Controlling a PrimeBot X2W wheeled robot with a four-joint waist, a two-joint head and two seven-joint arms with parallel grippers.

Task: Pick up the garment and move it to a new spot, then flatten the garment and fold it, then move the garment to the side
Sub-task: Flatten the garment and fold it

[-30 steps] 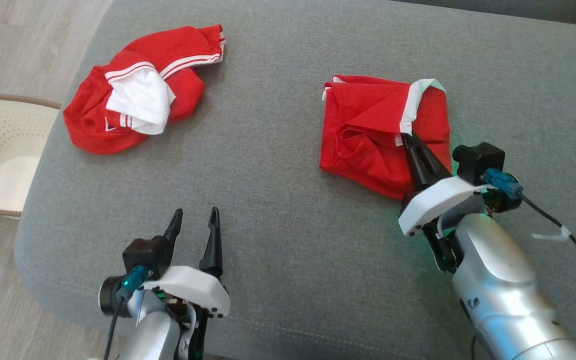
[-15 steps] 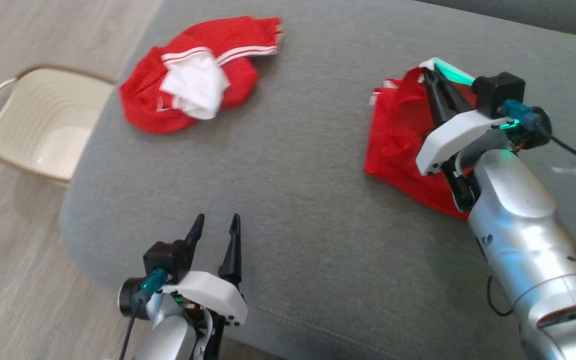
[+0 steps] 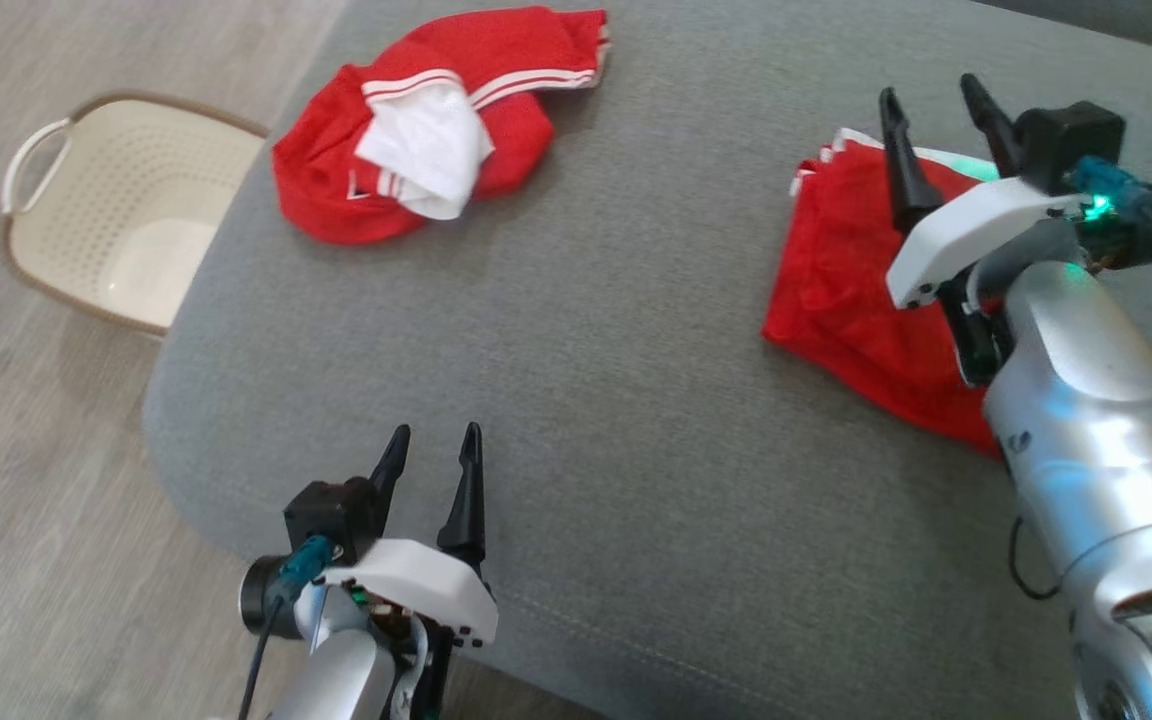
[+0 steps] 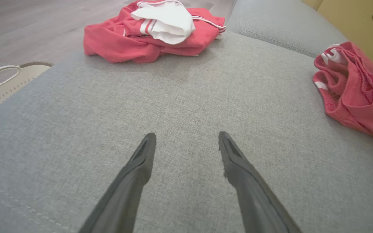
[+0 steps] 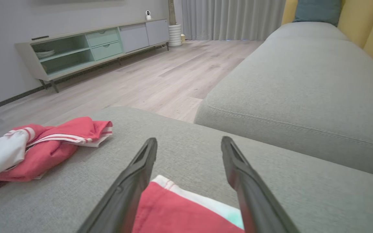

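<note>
Item, near left: left jaws, two long dark fingers, standing open over bare cushion, gripping nothing. Item, beneath and across: grey woven fabric sofa cushion, broad and flat, carrying both garments. Item, right, mid-depth: red fabric garment with white trim, the task's thing by my reading, lying in a loose folded bundle at the right side of the cushion, layers uneven and somewhat rumpled. Item, over the garment's far edge: right jaws, open and holding nothing, fingertips raised above the white hem, which lies below and between them in the right wrist view. Item, far left: crumpled red garment with white stripes and a white panel, well apart from the folded one. Item, on the wooden floor left of the sofa: cream perforated plastic basket. Hazards noted: a finger drawn back low could catch the hem and pull the fold open. The bundle, being loosely stacked, may slump if nudged. The two red garments could be mistaken for each other.
</note>
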